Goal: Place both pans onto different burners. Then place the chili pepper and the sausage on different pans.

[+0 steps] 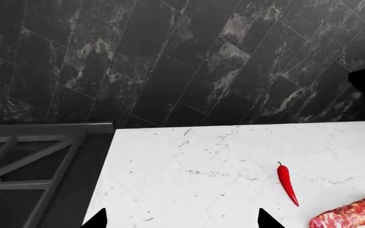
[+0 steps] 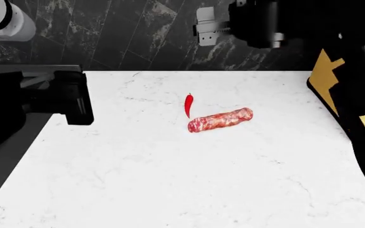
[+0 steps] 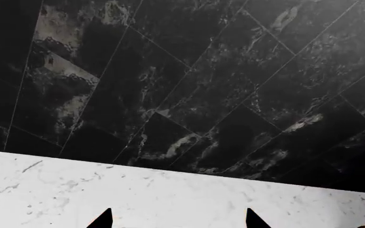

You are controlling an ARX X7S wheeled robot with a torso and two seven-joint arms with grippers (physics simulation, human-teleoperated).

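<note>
A white marble counter (image 2: pixel 169 180) fills most of the head view, backed by a wall of dark marbled tiles (image 2: pixel 138 33). Near the middle of the counter lies the sausage (image 2: pixel 220 120), a mottled pinkish-red cylinder on its side. The chili pepper (image 2: pixel 188 105), small, thin and bright red, rests just beside the sausage's left end, at about 11 o'clock from it; the two look barely apart, though the head view is too coarse to be sure.

In the left wrist view the pepper (image 1: pixel 287 183) and one end of the sausage (image 1: pixel 350 213) appear again on the white marble, with the corner of the dark stove and its cast-iron grate (image 1: pixel 30 161) butting against the counter's edge. No pan shows in any view.

The left gripper (image 1: pixel 182 219) hangs above the counter with its two black fingertips set wide apart, grasping nothing. The right gripper (image 3: pixel 177 218) is likewise spread and empty, facing the tiled wall over the counter's far edge. In the head view the left arm (image 2: pixel 55 97) sits at 9 o'clock and the right arm (image 2: pixel 353 90) at 3 o'clock.
</note>
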